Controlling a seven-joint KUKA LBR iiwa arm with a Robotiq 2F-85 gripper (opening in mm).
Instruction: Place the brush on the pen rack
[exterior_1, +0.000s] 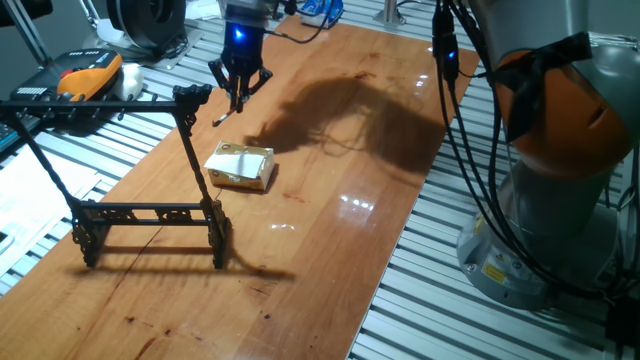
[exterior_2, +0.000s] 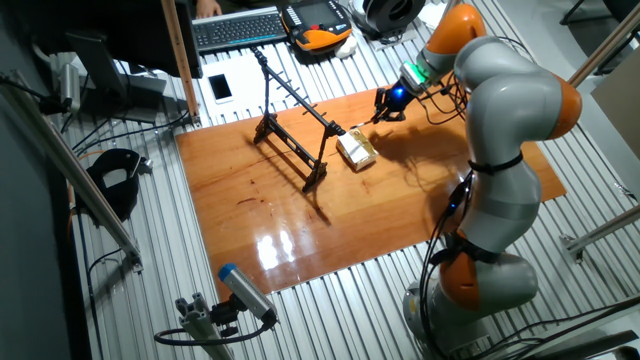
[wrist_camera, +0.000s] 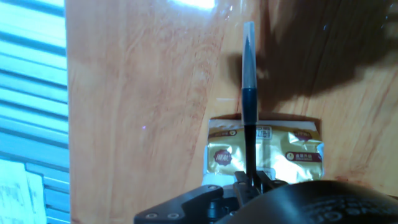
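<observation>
- End effector (exterior_1: 238, 98) raised above the far part of the counter (exterior_1: 330, 230), fingers pointing down, clamped on the brush (exterior_1: 225, 117).
- Brush held at a slant, clear of the counter, lower tip toward 7 o'clock of the fingers in one fixed view; light far end and dark middle section visible in the hand view (wrist_camera: 249, 81), running from the fingers toward 12 o'clock.
- Yellowish packet (exterior_1: 241, 166) flat on the counter, at 6 o'clock of the end effector in one fixed view; directly under the brush shaft in the hand view (wrist_camera: 292, 155), not touching it.
- Pen rack (exterior_1: 150, 215) upright on the counter, black frame with low ornate rail, slanted uprights and top crossbar; at 7 o'clock of the end effector, near but apart from the packet.
- In the other fixed view, end effector (exterior_2: 385, 108) at 2 o'clock of the packet (exterior_2: 356, 150), pen rack (exterior_2: 295, 135) at 9 o'clock of the packet.
- Brush not on the rack; no contact between brush and rack visible.
</observation>
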